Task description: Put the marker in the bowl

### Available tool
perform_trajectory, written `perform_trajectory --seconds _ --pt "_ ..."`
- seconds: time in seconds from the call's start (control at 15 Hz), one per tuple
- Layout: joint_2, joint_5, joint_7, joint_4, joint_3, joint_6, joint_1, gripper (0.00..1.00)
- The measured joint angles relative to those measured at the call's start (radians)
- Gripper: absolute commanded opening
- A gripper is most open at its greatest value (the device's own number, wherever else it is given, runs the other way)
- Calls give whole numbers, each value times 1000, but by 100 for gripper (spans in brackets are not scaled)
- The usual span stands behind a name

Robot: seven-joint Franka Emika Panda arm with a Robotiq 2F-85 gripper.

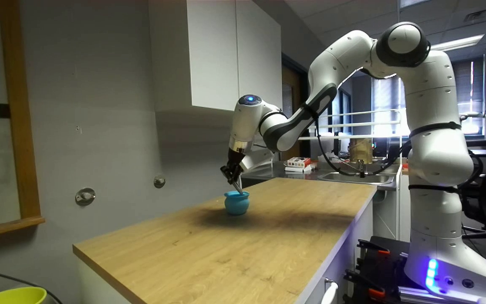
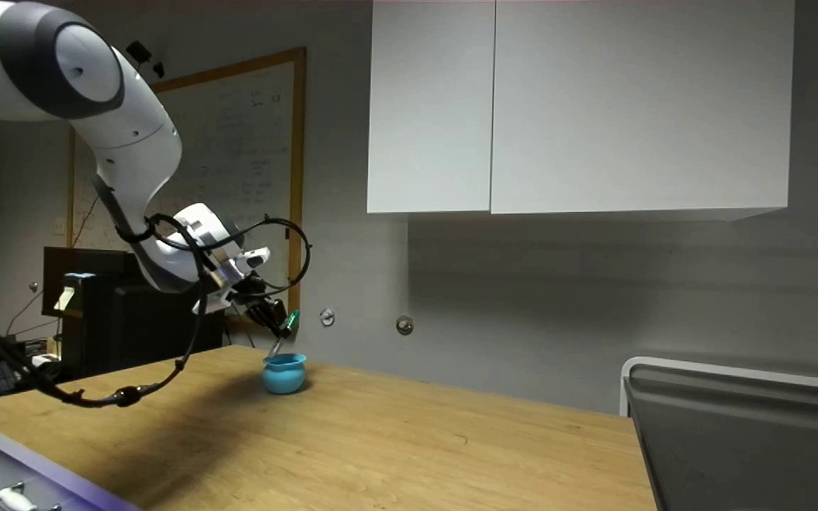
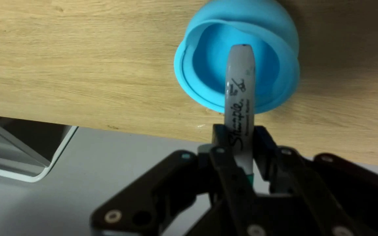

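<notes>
The marker, a grey-white Sharpie with a green cap, shows in the wrist view and in both exterior views. My gripper is shut on it near the cap end, and it also shows in both exterior views. The marker slants, its grey end down over the mouth of the blue bowl. Whether that end is below the rim I cannot tell. The bowl stands upright on the table in both exterior views. A finger partly hides the green cap in the wrist view.
The wooden table carries the bowl near its wall-side edge. A white wall cabinet hangs above. A dark counter adjoins the table, with a sink and small boxes. A yellow-green bin stands low by the wall.
</notes>
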Motion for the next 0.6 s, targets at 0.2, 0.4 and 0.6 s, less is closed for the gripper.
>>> perform_trajectory --seconds 0.2,0.4,0.6 --pt "49 -17 27 32 -12 0 16 8" --pt "81 -32 38 57 -27 0 32 7" --pt "95 -38 45 70 -40 0 41 7"
